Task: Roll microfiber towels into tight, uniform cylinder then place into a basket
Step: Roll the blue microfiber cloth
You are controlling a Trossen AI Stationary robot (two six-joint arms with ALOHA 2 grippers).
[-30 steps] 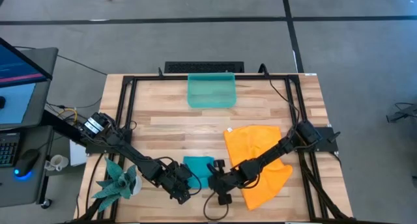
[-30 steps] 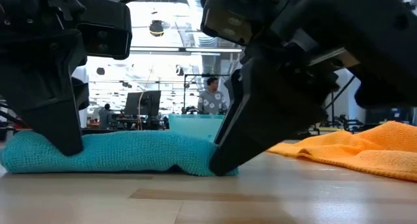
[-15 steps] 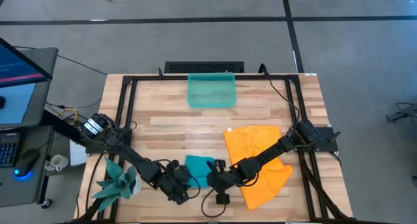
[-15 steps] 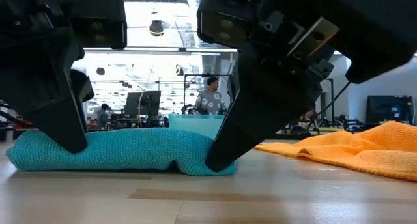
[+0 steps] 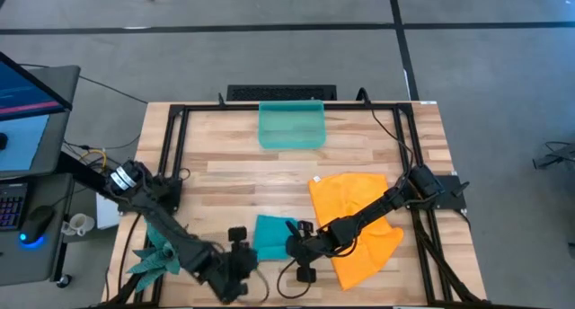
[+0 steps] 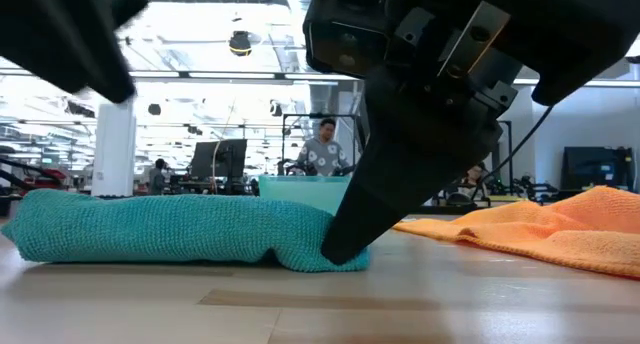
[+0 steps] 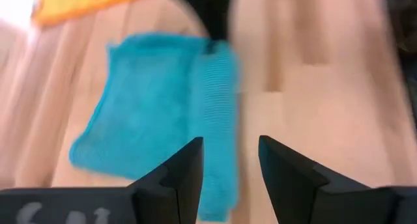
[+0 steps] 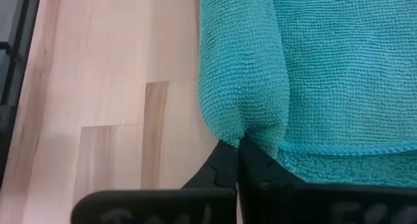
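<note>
Even, bright light is falling on the wooden table from above, leaving only faint shadows. In the low view, ceiling lights are glaring behind the dark, silhouetted arms. The left wrist view is smearing with motion blur, softening the teal-blue towel. The right wrist view is staying crisp.

I see the teal towel as soft microfiber cloth, its nap a fine looped weave, matt throughout. The orange towel shows the same fuzzy, matt cloth. My surface is pale wood in planks, smooth with a faint satin sheen. The basket looks like translucent plastic, smooth and slightly glossy. My right hand has dark, matt fingers.
</note>
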